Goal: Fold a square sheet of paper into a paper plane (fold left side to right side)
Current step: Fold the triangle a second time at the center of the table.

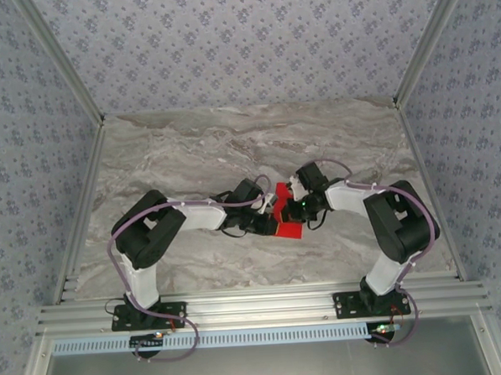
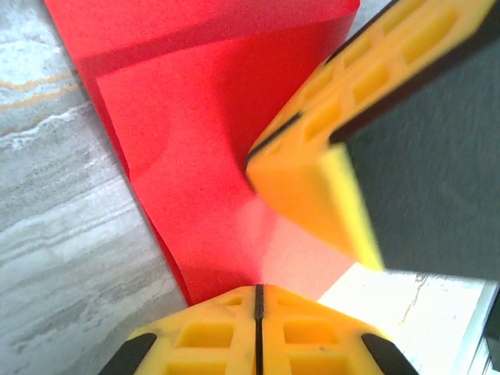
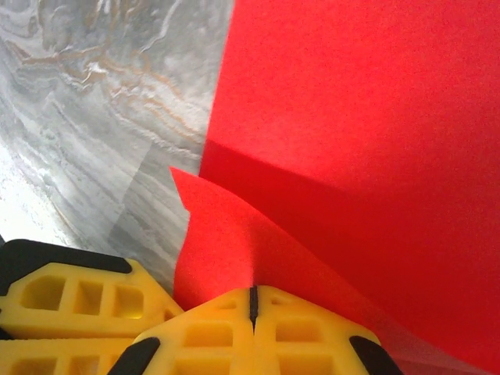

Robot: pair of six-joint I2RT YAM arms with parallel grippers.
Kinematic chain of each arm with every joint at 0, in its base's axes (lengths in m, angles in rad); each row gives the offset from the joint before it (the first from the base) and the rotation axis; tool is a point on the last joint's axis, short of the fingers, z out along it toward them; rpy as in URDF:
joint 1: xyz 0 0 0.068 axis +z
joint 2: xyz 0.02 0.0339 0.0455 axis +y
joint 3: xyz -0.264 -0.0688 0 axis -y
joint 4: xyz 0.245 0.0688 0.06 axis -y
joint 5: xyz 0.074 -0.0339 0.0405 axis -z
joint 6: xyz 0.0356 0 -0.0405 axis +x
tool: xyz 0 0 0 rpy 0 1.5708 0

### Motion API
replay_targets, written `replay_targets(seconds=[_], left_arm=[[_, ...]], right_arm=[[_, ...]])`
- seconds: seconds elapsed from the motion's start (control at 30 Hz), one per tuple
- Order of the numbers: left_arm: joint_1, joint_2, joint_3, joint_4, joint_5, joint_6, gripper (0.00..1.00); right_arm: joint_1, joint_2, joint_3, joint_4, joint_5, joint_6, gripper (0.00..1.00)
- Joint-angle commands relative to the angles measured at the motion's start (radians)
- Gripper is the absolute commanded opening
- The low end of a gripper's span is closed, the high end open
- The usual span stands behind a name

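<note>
The square sheet of paper is bright red and sits mid-table between both arms. My left gripper meets it from the left, my right gripper from the right. In the left wrist view the sheet curves upward, and the left gripper is shut on its near edge, with one of the right gripper's yellow fingers close by. In the right wrist view a raised layer of the sheet arches over the flat part. The right gripper is shut on that raised edge.
The grey marbled table is bounded by aluminium rails at the sides and patterned walls. The left gripper's yellow fingers sit just left of the right gripper, so the two grippers work almost touching.
</note>
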Motion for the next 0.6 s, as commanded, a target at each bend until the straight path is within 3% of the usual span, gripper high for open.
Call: replay_targets(seconds=[0.0, 0.57], left_arm=[[-0.008, 0.066, -0.042, -0.097, -0.047, 0.008, 0.07], [-0.008, 0.066, -0.039, -0.095, -0.043, 0.01, 0.07]], right_arm=[[-0.058, 0.013, 0.013, -0.101, 0.093, -0.055, 0.0], [-0.201, 0.063, 0.063, -0.18, 0.092, -0.128, 0.01]])
